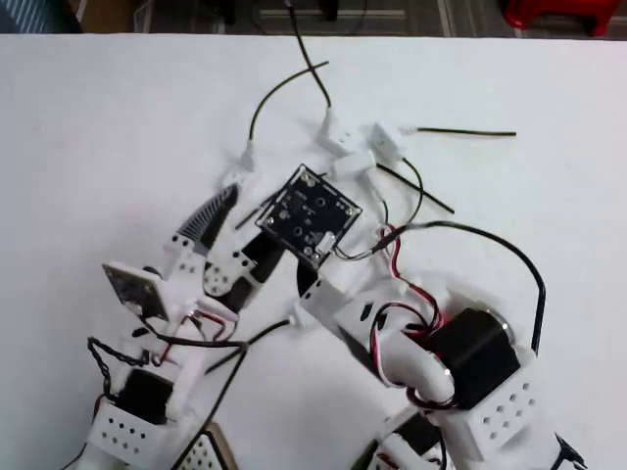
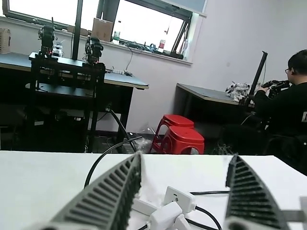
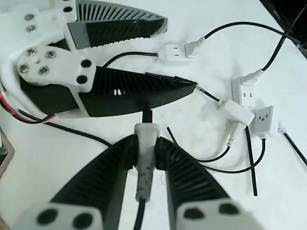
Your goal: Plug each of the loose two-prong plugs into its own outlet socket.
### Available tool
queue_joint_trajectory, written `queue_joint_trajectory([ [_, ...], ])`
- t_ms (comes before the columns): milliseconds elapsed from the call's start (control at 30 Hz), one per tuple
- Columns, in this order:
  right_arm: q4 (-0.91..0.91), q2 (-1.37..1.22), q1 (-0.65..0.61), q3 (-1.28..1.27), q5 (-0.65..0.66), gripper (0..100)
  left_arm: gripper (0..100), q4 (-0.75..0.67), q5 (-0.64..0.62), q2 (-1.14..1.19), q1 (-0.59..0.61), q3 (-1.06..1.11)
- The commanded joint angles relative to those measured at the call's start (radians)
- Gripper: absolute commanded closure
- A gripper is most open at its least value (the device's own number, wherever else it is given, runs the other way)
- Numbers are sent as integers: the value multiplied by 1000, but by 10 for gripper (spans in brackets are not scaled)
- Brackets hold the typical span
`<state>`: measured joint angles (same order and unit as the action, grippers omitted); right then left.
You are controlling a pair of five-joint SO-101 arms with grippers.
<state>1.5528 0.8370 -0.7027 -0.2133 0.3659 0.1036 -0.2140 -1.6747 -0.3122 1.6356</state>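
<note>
R fingers [image 3: 111, 168] pinching white plug [image 3: 146, 143], L fingers [image 2: 116, 188] apart

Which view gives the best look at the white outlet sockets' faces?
The right wrist view: three outlet sockets lie face up, slots readable, beyond the plug in the right gripper. The high view shows them as small white blocks, slots indistinct. The left wrist view catches one face between the fingers of the left gripper.
</note>
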Motion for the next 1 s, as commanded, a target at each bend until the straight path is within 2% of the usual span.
queue_joint_trajectory([
  [0, -81, -13, 4, 0, 8, 980, 710, -15, 8, -8, -12, -8],
  [467, -214, -13, -105, 6, 8, 980, 710, -15, 8, -8, -19, 8],
  [667, -82, -13, -97, 183, 14, 980, 710, -15, 8, -8, -7, 8],
  [800, 41, -15, 15, 316, 18, 980, 710, -15, 5, -8, 7, 23],
  [967, 150, -16, 166, 331, 83, 978, 710, -21, 2, -8, 58, 46],
])
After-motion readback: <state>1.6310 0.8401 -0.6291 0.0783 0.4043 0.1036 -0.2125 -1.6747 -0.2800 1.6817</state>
